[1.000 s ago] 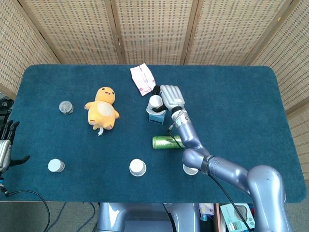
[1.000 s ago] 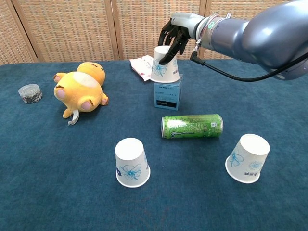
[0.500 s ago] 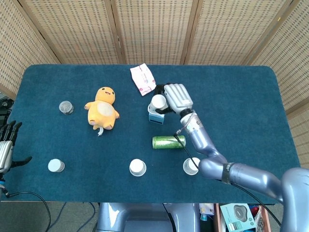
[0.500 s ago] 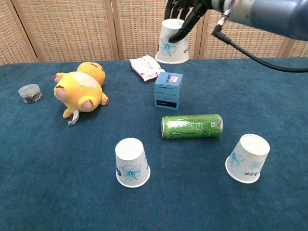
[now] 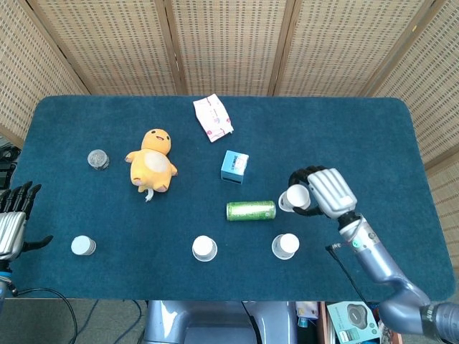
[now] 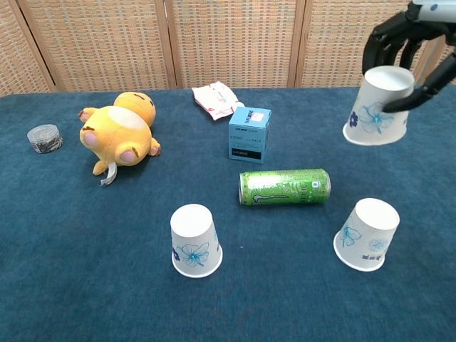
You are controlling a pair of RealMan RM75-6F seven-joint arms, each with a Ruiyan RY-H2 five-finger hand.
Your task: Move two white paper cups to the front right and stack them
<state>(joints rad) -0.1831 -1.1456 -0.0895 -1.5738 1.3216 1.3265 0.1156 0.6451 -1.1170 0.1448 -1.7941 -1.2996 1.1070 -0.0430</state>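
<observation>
Risked a skewed landing on the upturned cup [image 6: 366,234] standing on the table below and just nearer than the right hand [image 5: 324,192]: rims could catch, tipping it toward the can [image 6: 284,187]. Gripped a second white cup [image 6: 377,107] mouth-down in the air, fingers [image 6: 390,34] curled around its far side, thumb against its side.

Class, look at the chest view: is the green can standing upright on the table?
No, the green can lies on its side on the table.
</observation>
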